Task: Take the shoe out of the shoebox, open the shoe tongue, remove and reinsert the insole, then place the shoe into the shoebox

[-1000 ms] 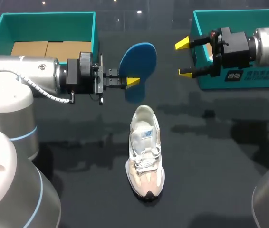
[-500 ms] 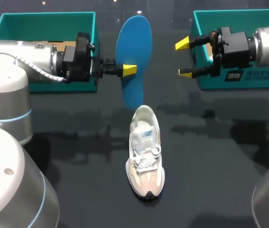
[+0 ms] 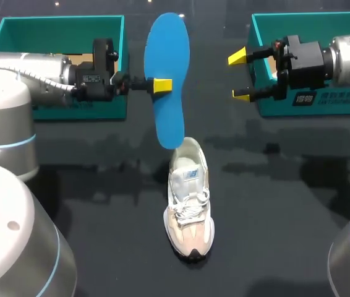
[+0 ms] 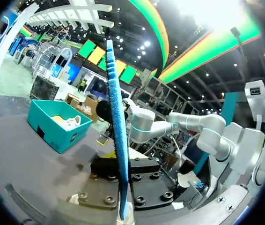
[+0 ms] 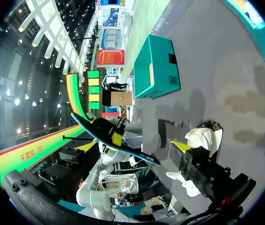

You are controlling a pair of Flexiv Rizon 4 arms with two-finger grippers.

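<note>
Dark tabletop (image 3: 286, 204): carries two boxes at the far edge and one shoe in the middle.
Teal open boxes: the left box (image 3: 57, 25) holds brown cardboard; the right box (image 3: 311, 18) stands well apart from it, behind the right arm.
Left gripper (image 3: 161, 85): pinched on the insole at about mid-length, holding it in the air between the boxes.
Right gripper (image 3: 240, 75): spread wide and holding nothing, hanging in front of the right box and level with the insole.
White-and-beige lace-up sneaker (image 3: 189, 198): upright on its sole, toe towards the robot, heel opening towards the boxes, laces loose.
Bright blue foam insole (image 3: 167, 68): nearly upright, its lower end just above the sneaker's heel opening; whether it touches the collar cannot be told.
Progress: the sneaker is out of its box and the insole is out of the sneaker, so roughly half looks done. Feeding the insole back in and boxing the sneaker appear to remain.
</note>
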